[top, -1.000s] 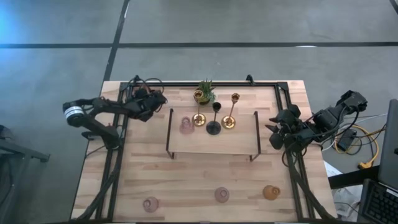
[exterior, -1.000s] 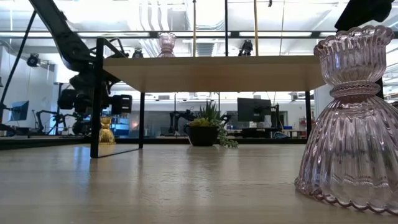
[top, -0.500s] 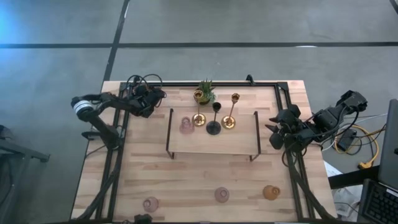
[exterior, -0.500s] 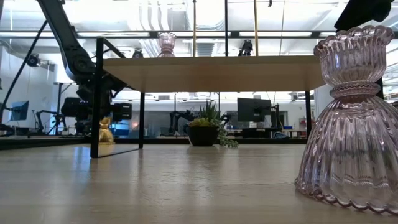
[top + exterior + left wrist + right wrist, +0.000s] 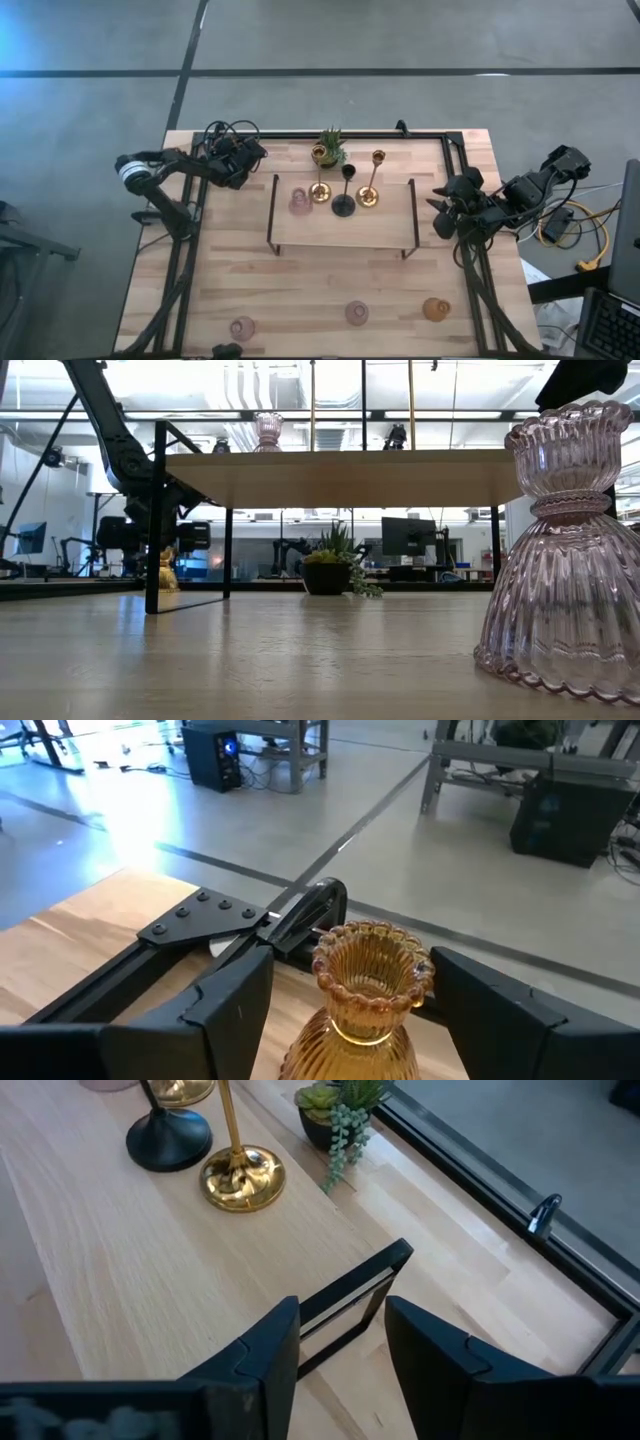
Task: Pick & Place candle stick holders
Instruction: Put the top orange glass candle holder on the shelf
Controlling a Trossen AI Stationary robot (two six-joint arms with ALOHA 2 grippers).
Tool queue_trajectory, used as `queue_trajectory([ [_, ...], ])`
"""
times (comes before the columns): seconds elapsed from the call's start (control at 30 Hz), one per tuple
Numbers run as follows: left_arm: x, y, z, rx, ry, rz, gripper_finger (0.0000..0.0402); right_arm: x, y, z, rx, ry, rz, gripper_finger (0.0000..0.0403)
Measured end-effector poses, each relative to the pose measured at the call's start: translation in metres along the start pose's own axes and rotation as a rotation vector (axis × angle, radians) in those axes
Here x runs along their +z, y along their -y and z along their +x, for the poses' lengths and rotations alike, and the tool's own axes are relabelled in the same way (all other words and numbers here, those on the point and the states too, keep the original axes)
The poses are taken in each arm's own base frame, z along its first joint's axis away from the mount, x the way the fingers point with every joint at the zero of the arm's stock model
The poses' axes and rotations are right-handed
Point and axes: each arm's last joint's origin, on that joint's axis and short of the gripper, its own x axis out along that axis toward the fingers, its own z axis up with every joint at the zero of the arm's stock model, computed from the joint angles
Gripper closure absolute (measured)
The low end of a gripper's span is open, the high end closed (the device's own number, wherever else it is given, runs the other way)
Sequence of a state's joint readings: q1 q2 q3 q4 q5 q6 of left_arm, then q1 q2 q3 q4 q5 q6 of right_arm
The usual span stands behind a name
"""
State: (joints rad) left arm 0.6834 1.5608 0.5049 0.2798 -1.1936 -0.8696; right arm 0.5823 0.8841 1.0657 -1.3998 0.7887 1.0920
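An amber glass candle stick holder (image 5: 365,995) stands upright on the table's far left corner, also seen in the low view as the amber holder (image 5: 168,570). My left gripper (image 5: 350,970) is open, one finger on each side of it; I see no touch. On a low wooden shelf (image 5: 340,232) stand a pink holder (image 5: 299,203), two gold ones (image 5: 319,192) (image 5: 369,195) and a black one (image 5: 344,205). My right gripper (image 5: 340,1330) waits open and empty at the table's right (image 5: 438,205).
A small potted plant (image 5: 328,150) stands behind the shelf. Along the near edge stand two pink holders (image 5: 242,327) (image 5: 357,313) and an amber one (image 5: 436,310); one pink holder (image 5: 565,550) fills the low view's right. A black frame rail (image 5: 200,915) lies beyond the left gripper.
My left gripper has gone toward the table's far edge and down, coming level with the amber holder, then has kept still. The holder has stayed where it was.
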Motion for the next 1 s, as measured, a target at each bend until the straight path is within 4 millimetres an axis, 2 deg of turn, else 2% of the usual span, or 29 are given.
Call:
queue_trajectory([
  [0.3,0.0006,0.0036,0.0007,0.003,-0.002,-0.024,0.0134,0.0,0.0,0.0,0.0,0.0,0.005,0.0267],
  [0.8,-0.0027,0.0027,0.0014,0.038,0.006,0.022,0.021,0.0002,-0.0003,0.0,0.003,0.0,0.034,0.0261],
  [1.0,-0.0027,0.0027,0.0014,0.038,0.005,0.022,0.022,0.0009,-0.0002,-0.0007,0.006,0.001,0.037,0.0269],
])
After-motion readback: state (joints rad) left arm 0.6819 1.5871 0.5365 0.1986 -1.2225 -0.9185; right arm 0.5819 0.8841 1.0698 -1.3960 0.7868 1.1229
